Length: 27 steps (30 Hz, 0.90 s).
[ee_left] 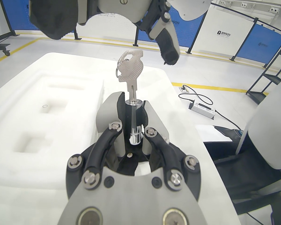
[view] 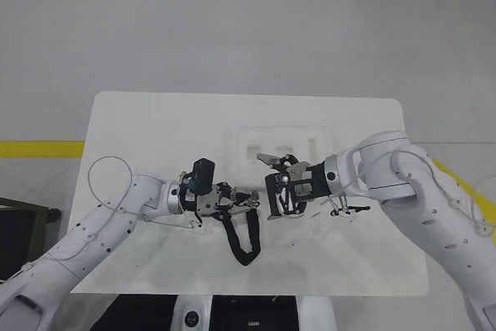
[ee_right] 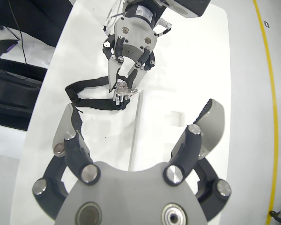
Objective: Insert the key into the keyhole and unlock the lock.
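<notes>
My left gripper [ee_left: 134,111] is shut on the chrome cylinder of the lock [ee_left: 135,127], held well above the table. A silver key [ee_left: 130,67] with a ring stands in the keyhole at the cylinder's end. The lock's black cable [view: 241,240] loops down toward the table's front edge. My right gripper [ee_right: 142,115] is open, a short way off from the key, its fingers spread to either side with nothing between them. In the right wrist view the left gripper [ee_right: 124,84] holds the lock [ee_right: 120,89] with the key [ee_right: 127,92] sticking out. In the top view the two grippers [view: 231,201] [view: 274,184] face each other at mid-table.
A white foam tray [view: 285,141] with rectangular recesses lies on the white table [view: 148,124] just behind the grippers. A power brick and cable [ee_left: 201,107] lie on the floor past the table's edge. Yellow floor lines run on both sides.
</notes>
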Motion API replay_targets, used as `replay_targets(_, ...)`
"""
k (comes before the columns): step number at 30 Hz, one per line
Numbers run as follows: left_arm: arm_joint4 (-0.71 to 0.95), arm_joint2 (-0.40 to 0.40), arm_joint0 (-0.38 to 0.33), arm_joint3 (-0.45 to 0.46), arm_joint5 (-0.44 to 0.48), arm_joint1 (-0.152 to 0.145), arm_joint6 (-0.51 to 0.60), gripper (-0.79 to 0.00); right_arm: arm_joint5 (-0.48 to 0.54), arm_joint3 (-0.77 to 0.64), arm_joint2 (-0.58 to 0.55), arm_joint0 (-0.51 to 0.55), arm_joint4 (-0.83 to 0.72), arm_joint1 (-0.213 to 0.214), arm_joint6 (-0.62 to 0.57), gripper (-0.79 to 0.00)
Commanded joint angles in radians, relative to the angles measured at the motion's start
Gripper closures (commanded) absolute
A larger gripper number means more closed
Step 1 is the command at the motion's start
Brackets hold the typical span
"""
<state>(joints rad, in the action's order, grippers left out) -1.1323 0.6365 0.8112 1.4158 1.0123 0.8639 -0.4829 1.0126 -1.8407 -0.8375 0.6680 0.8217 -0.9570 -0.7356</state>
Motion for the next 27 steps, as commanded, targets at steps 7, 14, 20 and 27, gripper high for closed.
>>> replay_targets(7,0.078,-0.042,-0.023,0.013,0.000,-0.020,0.046,0.000,0.000,-0.002,0.147,-0.097,0.203,0.037,0.239,-0.668)
replay_targets(14,0.113,-0.071,-0.038,0.009,0.000,-0.029,0.056,0.000,0.000,0.018,0.248,-0.174,0.310,0.087,0.407,-0.342)
replay_targets(20,0.131,-0.092,-0.044,0.003,0.000,-0.033,0.056,0.000,0.000,0.038,0.291,-0.216,0.364,0.119,0.523,-0.292)
replay_targets(27,0.143,-0.115,-0.045,-0.005,0.000,-0.033,0.050,0.000,0.000,0.031,0.320,-0.247,0.420,0.142,0.614,-0.277)
